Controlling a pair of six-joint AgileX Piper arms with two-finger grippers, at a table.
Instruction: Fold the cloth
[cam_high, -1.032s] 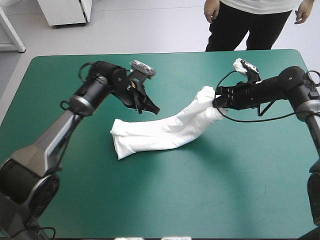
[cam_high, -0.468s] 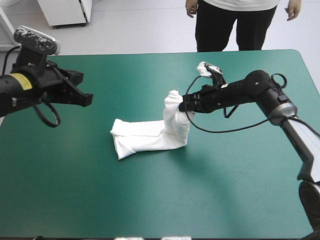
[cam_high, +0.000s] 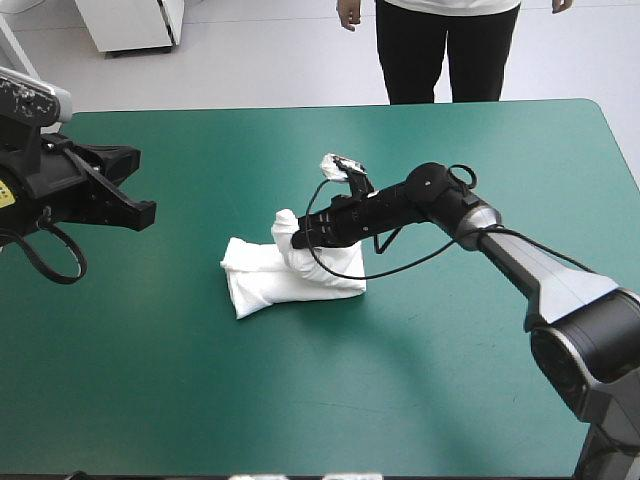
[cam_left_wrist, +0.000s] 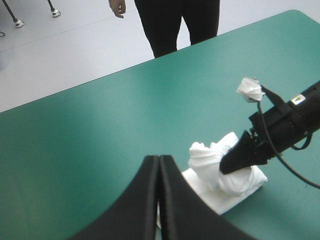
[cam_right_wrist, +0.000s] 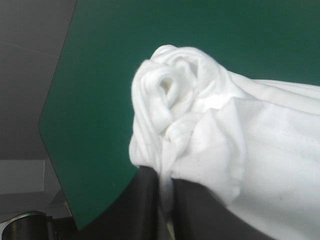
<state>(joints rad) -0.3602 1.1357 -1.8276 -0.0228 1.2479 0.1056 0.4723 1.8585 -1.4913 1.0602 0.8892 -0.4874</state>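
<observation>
The T-shirt (cam_high: 290, 275) is seen reduced to a narrow white band, laid a bit left of the table's ctr, so the first folds are judged done. One end is pinched by the right gripper (cam_high: 300, 238), its black fingers all but closed on a bunched wad of cloth. That end is held raised above the part lying flat, approx. over its middle. The last fold, end over end, is thus judged half made. The held end is yet to be laid down toward the other end, let go & prob. pressed flat, since the wad looks rumpled, not square. The left gripper (cam_high: 135, 212) is not engaged: fingers pressed together in one point, nothing held, raised near the table's left edge, well apart from the cloth. The table (cam_high: 450, 380), w/ its teal-green cover, is shown flat & smooth, w/ no other item made out on it. Ample room is found on every side of the bundle for the fold to be set down. Beyond the far edge, pale floor (cam_high: 250, 50) is seen.
</observation>
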